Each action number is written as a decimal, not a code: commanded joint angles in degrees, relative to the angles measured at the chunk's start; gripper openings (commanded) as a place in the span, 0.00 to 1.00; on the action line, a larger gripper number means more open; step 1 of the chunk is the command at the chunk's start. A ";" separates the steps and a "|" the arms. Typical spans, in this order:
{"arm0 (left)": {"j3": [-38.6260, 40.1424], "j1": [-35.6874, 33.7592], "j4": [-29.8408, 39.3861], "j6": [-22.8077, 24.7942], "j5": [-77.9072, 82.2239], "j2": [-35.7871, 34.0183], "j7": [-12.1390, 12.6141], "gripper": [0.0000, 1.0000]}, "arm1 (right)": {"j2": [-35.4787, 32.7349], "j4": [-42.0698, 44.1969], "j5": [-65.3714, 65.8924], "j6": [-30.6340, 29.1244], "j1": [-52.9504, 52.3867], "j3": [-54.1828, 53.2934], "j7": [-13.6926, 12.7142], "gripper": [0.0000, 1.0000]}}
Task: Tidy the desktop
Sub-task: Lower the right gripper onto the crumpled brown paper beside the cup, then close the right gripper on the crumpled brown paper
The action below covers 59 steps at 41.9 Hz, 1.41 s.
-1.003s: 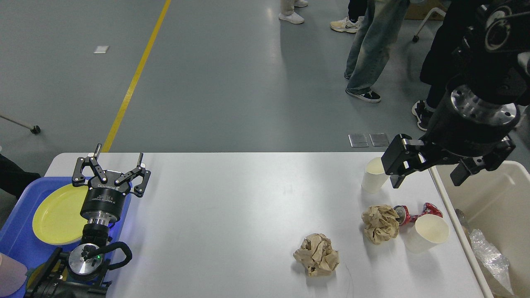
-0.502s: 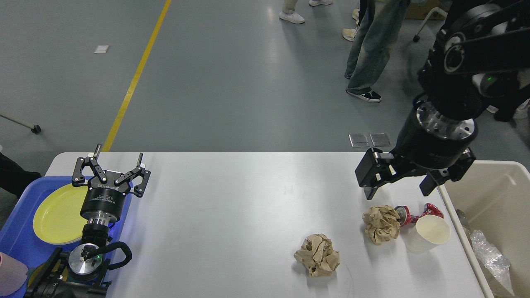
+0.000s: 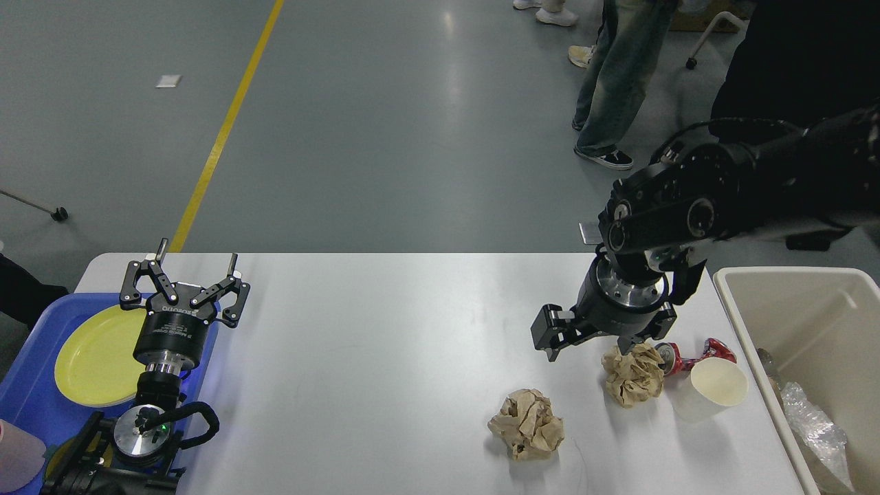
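Note:
The white desktop (image 3: 385,357) holds two crumpled brown paper balls, one near the front (image 3: 526,423) and one further right (image 3: 632,375). A crushed red can (image 3: 691,354) and an upright white paper cup (image 3: 711,392) lie beside the right ball. My right gripper (image 3: 590,342) points down, open and empty. It is well above the desktop, with one finger lined up in view with the far edge of the right paper ball. My left gripper (image 3: 198,258) is open and empty, pointing away over the desktop's left end.
A blue tray (image 3: 27,392) with a yellow plate (image 3: 96,354) sits at the left edge. A beige bin (image 3: 818,330) holding clear plastic wrap (image 3: 815,423) stands off the right end. People's legs (image 3: 619,82) stand on the floor beyond the table.
My right arm has swung left and down from the bin's edge toward the right paper ball. The other upright cup seen at the far right one second ago is no longer visible. The left arm has not moved.

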<state>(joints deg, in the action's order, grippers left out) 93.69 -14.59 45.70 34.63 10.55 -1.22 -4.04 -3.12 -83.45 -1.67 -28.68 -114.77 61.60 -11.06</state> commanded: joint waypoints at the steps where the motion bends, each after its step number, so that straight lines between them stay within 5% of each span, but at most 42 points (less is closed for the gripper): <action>1: 0.00 0.00 0.01 0.00 0.00 -0.09 0.00 0.96 | 0.92 7.05 4.92 0.73 9.01 1.32 -0.01 0.98; 15: 0.00 0.00 0.01 0.00 0.00 -0.01 0.00 0.96 | 1.80 27.00 5.28 1.35 26.08 6.16 0.08 0.98; 27: 0.00 0.00 0.01 0.00 0.00 -0.01 0.00 0.96 | 1.63 35.72 5.01 3.37 34.79 6.25 0.08 1.00; 38: 0.00 0.00 0.01 0.00 0.00 -0.01 0.00 0.96 | 1.54 39.86 4.22 4.25 39.19 5.20 0.08 1.00; 59: 0.00 0.00 0.01 0.00 0.00 -0.01 0.00 0.96 | 1.54 39.95 4.22 15.85 44.19 5.20 0.08 1.00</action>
<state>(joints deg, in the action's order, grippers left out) 93.69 -14.59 45.70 34.63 10.55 -1.24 -4.04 -1.59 -43.51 2.51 -15.99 -71.71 66.88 -10.99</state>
